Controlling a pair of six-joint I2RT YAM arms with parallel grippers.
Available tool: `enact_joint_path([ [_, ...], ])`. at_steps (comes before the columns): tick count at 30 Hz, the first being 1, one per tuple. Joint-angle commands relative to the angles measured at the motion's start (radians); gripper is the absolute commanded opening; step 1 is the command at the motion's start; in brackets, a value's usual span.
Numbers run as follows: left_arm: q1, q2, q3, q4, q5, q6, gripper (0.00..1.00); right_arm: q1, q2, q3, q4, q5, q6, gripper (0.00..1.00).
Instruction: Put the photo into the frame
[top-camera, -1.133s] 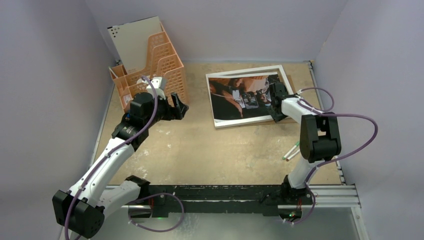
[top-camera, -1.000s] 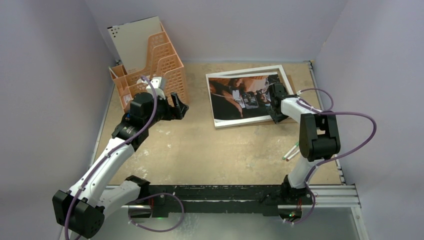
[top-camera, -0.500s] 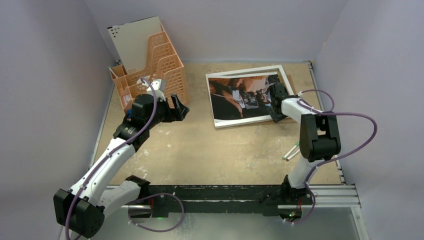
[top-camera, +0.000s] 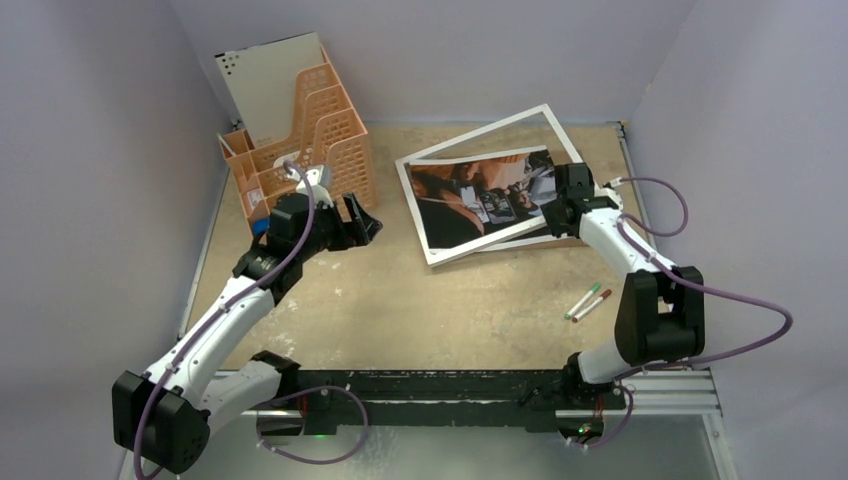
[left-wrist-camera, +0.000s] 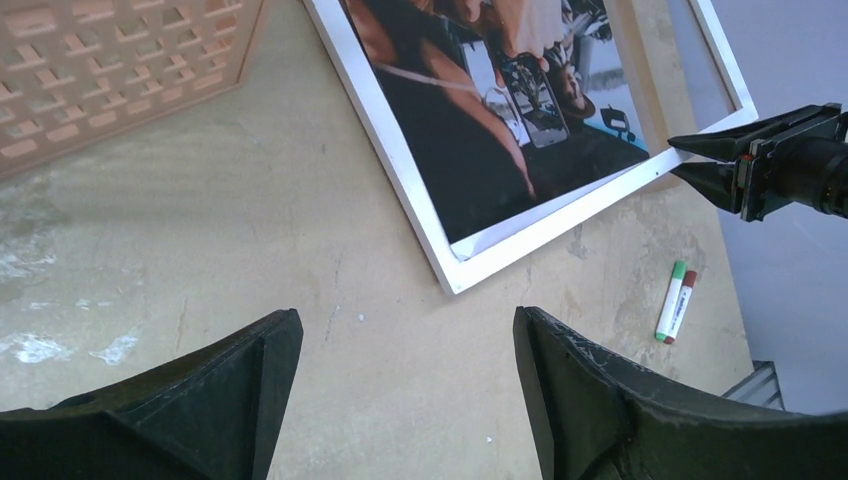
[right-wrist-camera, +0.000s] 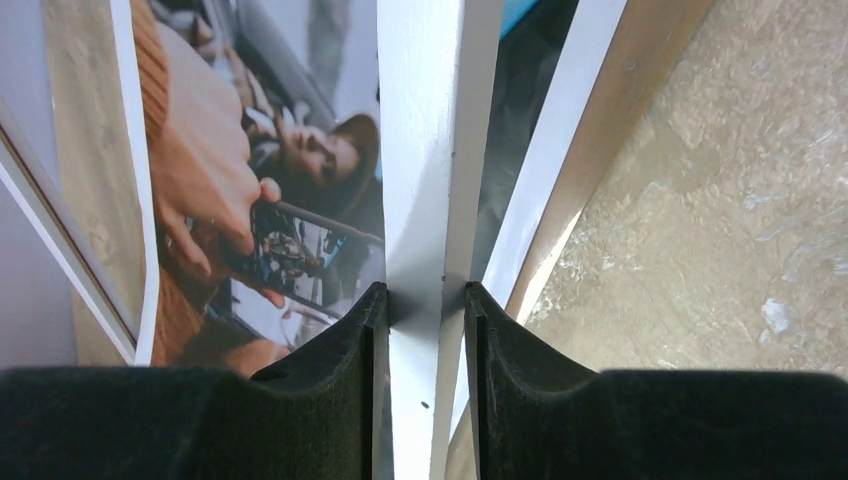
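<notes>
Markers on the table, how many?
2. The green-capped marker and the red-capped marker lie side by side near the right arm, nearer than the frame. More could be hidden in the orange organizer.

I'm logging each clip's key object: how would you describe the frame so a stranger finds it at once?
Right of the orange file holder at the table's far side lies a dark photo. The frame is the thin white rectangle around it, the only thing the right hand grips.
</notes>
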Motion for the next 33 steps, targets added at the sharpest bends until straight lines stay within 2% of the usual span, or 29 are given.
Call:
enact_joint_path([
  [1, 0.005, 0.014, -0.044, 0.084, 0.054, -0.063, 0.80, 0.000, -0.043, -0.027, 0.075, -0.077, 0.026, 0.00],
  [12, 0.003, 0.059, -0.080, 0.196, 0.165, -0.091, 0.80, 0.002, -0.108, -0.120, 0.257, -0.221, 0.014, 0.00],
  [17, -0.025, 0.104, -0.060, 0.274, 0.208, -0.070, 0.80, 0.001, -0.136, -0.165, 0.257, -0.218, 0.026, 0.00],
  [21, -0.050, 0.187, -0.006, 0.263, 0.176, -0.078, 0.79, 0.001, -0.139, -0.174, 0.194, -0.214, 0.027, 0.00],
  [27, -0.180, 0.299, 0.034, 0.394, 0.132, -0.025, 0.79, 0.000, -0.160, -0.230, 0.171, -0.287, -0.001, 0.00],
  [33, -0.359, 0.547, 0.271, 0.333, 0.156, 0.181, 0.79, 0.001, -0.225, -0.273, 0.134, -0.300, -0.001, 0.00],
])
